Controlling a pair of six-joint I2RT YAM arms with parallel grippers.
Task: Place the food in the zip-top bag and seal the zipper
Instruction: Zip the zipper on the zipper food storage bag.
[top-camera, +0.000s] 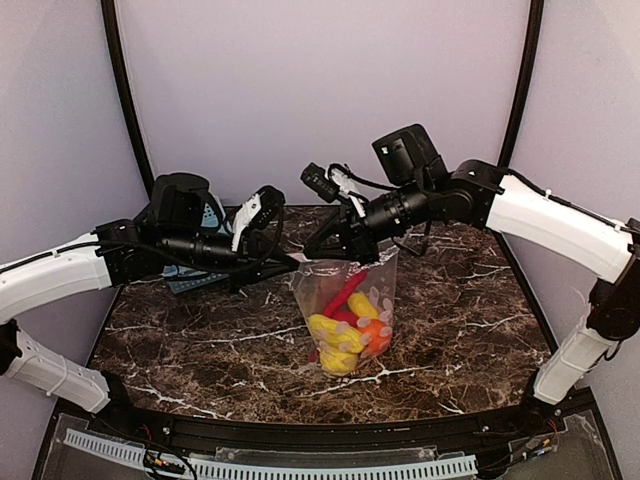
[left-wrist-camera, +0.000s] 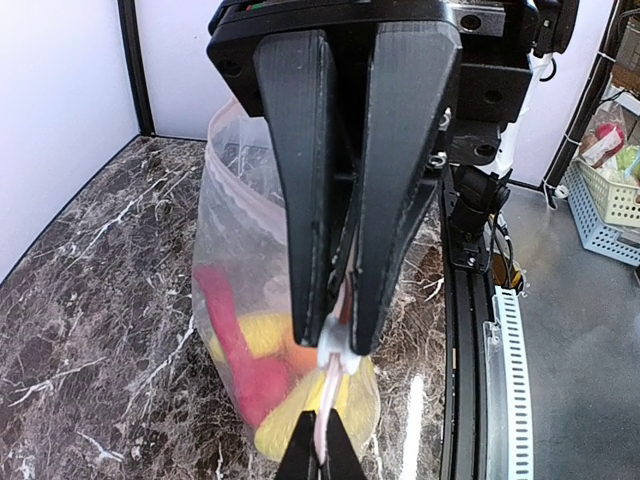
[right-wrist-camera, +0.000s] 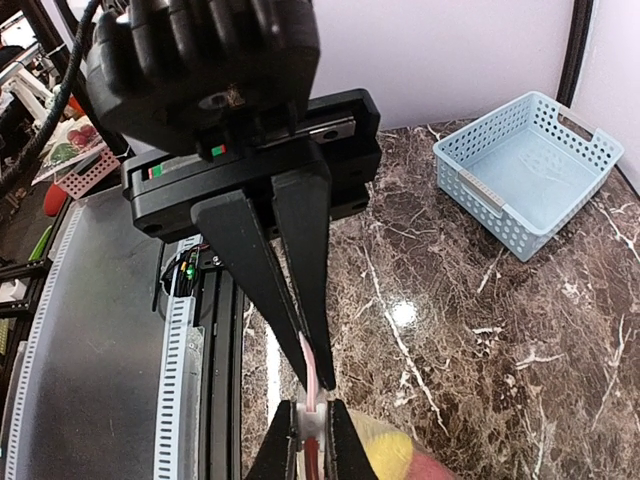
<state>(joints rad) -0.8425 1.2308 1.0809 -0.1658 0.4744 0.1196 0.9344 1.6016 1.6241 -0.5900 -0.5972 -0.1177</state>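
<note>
The zip-top bag (top-camera: 308, 292) hangs upright over the middle of the counter (top-camera: 200, 340); whether its bottom rests on the marble or hangs just above it I cannot tell. Low inside it lie the yellow pieces (top-camera: 333, 335), with the orange ball (top-camera: 376, 338) to their right and the long red chili (top-camera: 347, 290) leaning up toward the mouth. The zipper (left-wrist-camera: 327, 390) runs along the bag's top edge, and both sets of jaws are on its left end, the corner of the bag nearest the counter's left edge. The left gripper (left-wrist-camera: 335, 340) has its jaws pressed together on the pink strip, a small pale lump showing at the other gripper's tips; the bag's body hangs off to one side of the fingers, not between them. The right gripper (right-wrist-camera: 316, 375), reaching in from the right, pinches the same strip just beside the left one, tips nearly meeting tips. A blue-grey basket (right-wrist-camera: 525, 170) sits toward the counter's far left corner, well apart from the bag
</note>
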